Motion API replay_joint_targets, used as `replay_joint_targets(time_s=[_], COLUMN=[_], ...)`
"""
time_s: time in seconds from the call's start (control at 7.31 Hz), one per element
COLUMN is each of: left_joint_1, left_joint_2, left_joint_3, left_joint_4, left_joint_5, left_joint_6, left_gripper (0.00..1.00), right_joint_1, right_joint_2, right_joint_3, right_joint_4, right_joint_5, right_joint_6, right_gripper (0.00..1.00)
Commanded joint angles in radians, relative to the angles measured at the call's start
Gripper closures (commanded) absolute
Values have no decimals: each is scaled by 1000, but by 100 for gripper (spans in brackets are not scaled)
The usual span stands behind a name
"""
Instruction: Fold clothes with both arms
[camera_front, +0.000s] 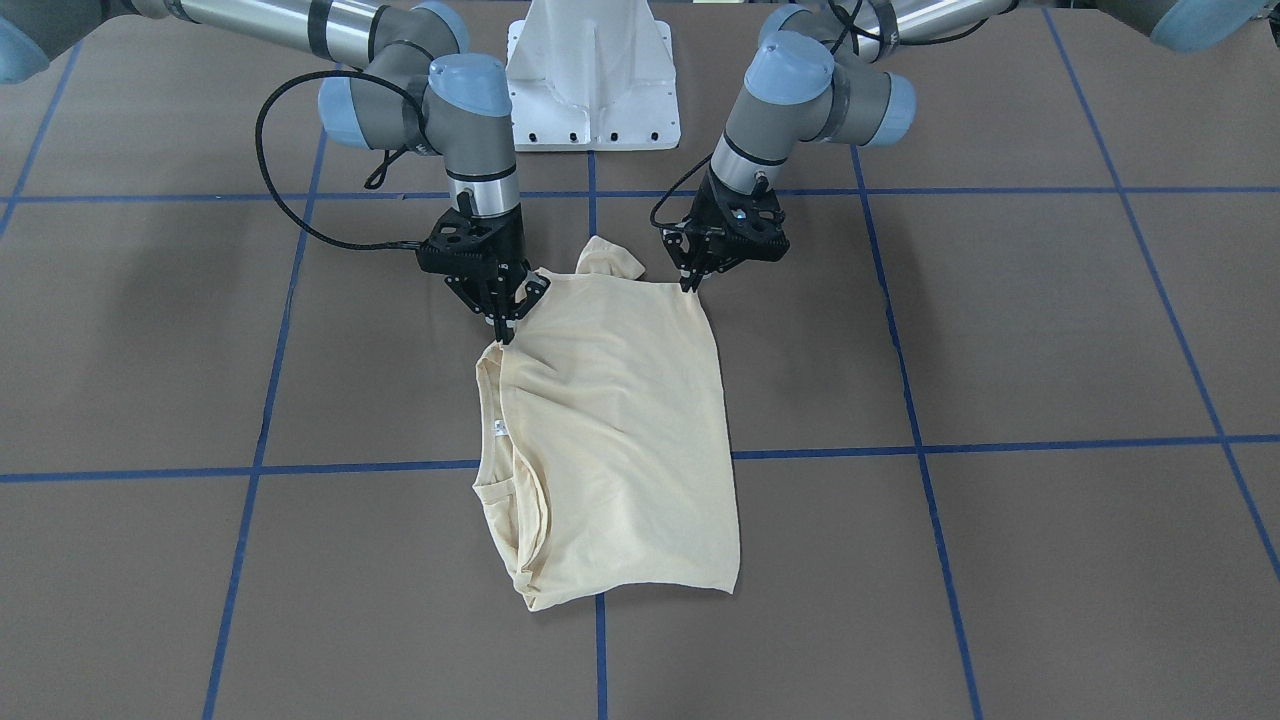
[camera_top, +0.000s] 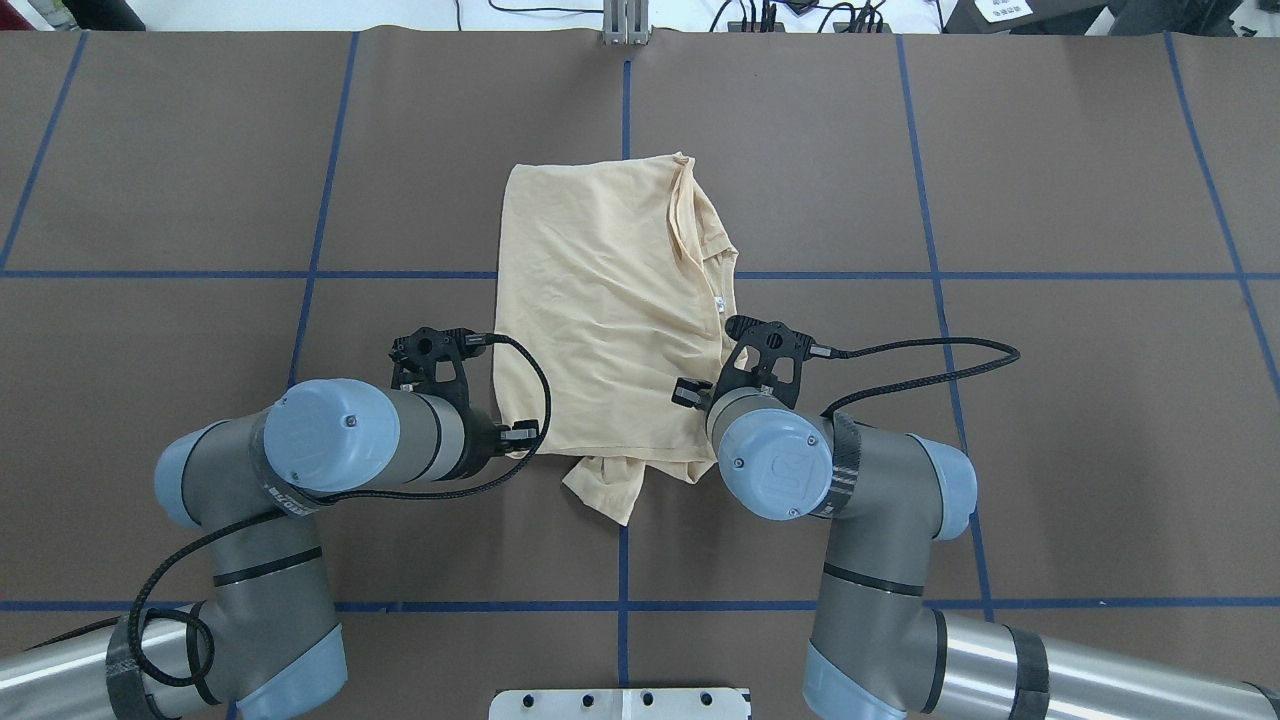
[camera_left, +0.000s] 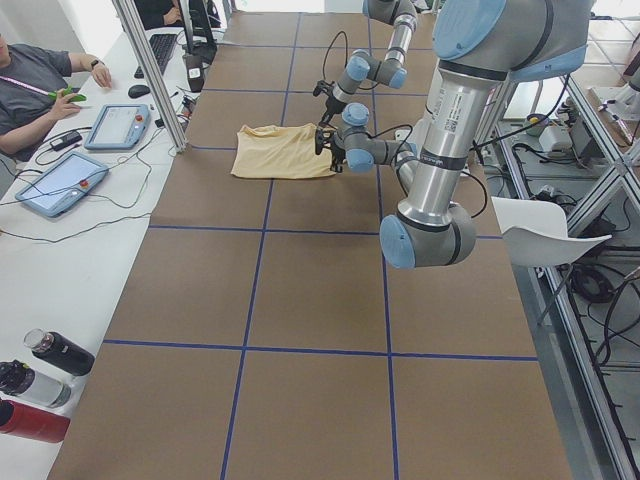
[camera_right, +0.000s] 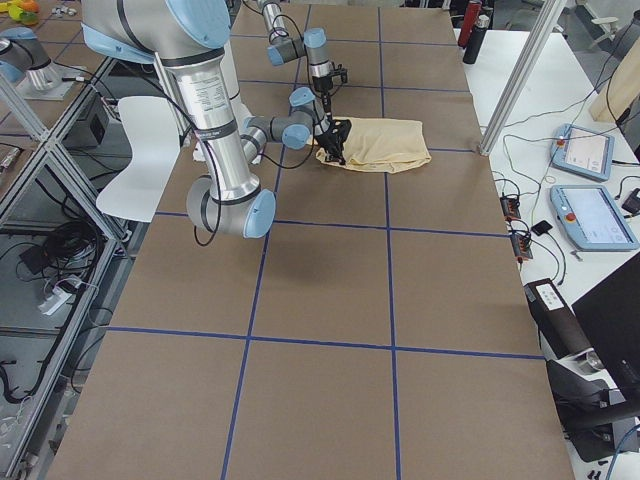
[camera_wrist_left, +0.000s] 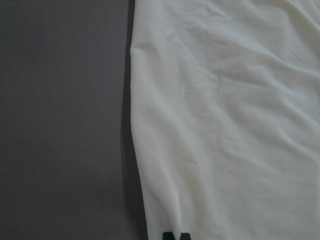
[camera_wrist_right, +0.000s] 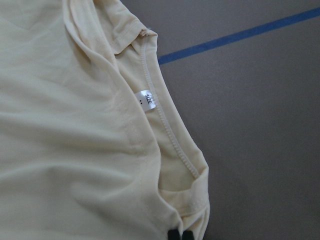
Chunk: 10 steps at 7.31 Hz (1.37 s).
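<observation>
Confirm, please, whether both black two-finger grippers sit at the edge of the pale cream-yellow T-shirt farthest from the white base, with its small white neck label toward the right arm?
Not the farthest: the left gripper and right gripper sit at the edge of the pale cream-yellow T-shirt nearest the white base, as the overhead view shows. The rest holds.

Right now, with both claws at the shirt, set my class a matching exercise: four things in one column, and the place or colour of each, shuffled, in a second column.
Column A
1 left claw
2 right claw
3 neck label
4 tape lines

Column B
a blue
b white
c at the T-shirt edge nearest the robot, on the collar side
d at the same edge, on the plain side away from the collar

Pairs: 1-d, 2-c, 3-b, 4-a
</observation>
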Motion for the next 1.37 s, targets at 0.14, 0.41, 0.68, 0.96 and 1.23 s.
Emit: replay_joint_targets(time_s=[0.14,0.41,0.68,0.96,1.23], left_joint_1=[-3,-3,38,141,150], left_joint_2=[0,12,56,95,95], left_joint_3=[-47,-121,-269,-443,-468], left_joint_4=[2,9,63,197,226], left_joint_5=[-9,-11,-6,3,3], left_joint_6=[-2,-9,-69,-145,-149], left_gripper=[100,100,100,100,100], right_joint_1=[0,-21,-121,-208,-213], right_joint_2=[-3,-24,-105,-167,-187], right_joint_3=[25,115,331,514,541], right_joint_4=[1,-6,-127,-244,-249], right_joint_5=[0,-2,-41,-63,-63], right_joint_6=[-4,-4,-2,12,10], right_gripper=[100,100,100,100,100])
